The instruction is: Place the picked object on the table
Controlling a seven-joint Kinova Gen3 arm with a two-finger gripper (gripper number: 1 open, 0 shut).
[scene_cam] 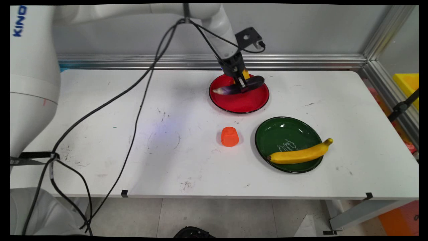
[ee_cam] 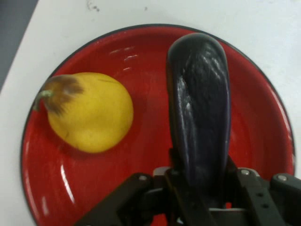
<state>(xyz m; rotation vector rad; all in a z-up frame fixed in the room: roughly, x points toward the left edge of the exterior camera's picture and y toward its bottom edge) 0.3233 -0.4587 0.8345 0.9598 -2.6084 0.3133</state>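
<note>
My gripper (scene_cam: 243,86) is shut on a dark purple eggplant (scene_cam: 239,87) and holds it level just above the red plate (scene_cam: 249,103) at the table's back middle. In the hand view the eggplant (ee_cam: 200,108) runs up from between the fingers over the red plate (ee_cam: 150,136). A yellow pear (ee_cam: 89,113) with a brown stem end lies on that plate to the eggplant's left. In the main view the pear (scene_cam: 245,74) shows only as a yellow sliver behind the gripper.
An orange cup (scene_cam: 229,136) stands upside down near the table's middle. To its right sits a green plate (scene_cam: 284,134) with a banana (scene_cam: 301,154) across its near rim. Black cables hang over the table's left half.
</note>
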